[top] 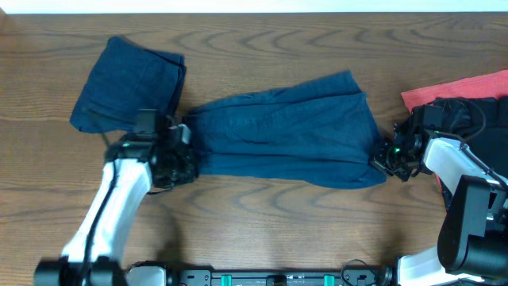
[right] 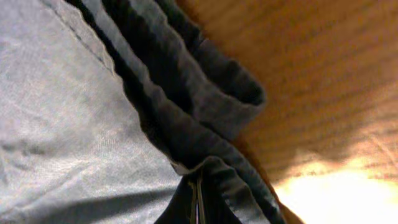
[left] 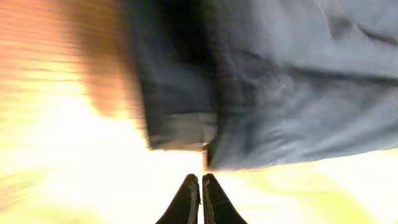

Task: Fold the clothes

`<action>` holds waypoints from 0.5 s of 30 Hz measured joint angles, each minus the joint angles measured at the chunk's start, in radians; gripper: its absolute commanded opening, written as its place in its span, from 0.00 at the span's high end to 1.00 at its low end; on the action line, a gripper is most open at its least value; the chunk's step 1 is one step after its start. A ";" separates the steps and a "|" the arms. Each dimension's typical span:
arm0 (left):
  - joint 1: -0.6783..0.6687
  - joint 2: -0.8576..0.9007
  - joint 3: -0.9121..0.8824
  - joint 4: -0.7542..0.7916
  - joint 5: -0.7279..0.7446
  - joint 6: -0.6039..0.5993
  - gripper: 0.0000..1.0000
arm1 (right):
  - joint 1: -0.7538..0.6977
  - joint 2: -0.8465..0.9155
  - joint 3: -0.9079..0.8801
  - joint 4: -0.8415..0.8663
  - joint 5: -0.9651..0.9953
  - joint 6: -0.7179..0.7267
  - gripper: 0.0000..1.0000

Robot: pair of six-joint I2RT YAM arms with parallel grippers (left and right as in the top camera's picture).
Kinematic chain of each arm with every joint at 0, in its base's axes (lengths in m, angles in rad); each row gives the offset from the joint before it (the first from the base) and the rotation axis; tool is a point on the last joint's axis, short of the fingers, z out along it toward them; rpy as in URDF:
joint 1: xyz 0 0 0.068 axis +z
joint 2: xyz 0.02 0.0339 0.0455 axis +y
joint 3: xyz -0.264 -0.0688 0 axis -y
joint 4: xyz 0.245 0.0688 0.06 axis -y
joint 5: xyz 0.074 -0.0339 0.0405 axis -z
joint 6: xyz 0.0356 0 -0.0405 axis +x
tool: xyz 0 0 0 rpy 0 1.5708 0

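Observation:
Dark navy shorts (top: 286,135) lie spread lengthwise across the middle of the table. A second navy piece (top: 127,79) lies as a folded bundle at the back left. My left gripper (top: 181,152) is at the left end of the spread shorts. In the left wrist view its jaws (left: 200,179) are shut and empty, their tips just short of the shorts' edge (left: 280,93). My right gripper (top: 389,156) is at the right end. In the right wrist view its jaws (right: 198,186) are shut on a bunched fold of the shorts (right: 74,124).
A red cloth (top: 460,86) and a dark cloth (top: 476,111) lie at the right edge, behind my right arm. The wooden table (top: 262,48) shows bare behind the shorts.

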 measured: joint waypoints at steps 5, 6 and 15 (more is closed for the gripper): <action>0.020 -0.041 0.001 -0.065 -0.111 0.001 0.93 | 0.000 -0.004 0.003 -0.027 0.023 0.008 0.93; 0.020 -0.040 0.001 -0.069 -0.124 0.001 0.94 | 0.000 -0.005 0.003 -0.031 0.028 0.009 0.89; 0.020 -0.040 0.001 -0.066 -0.056 0.014 0.69 | -0.002 -0.040 -0.001 -0.058 0.038 -0.015 0.73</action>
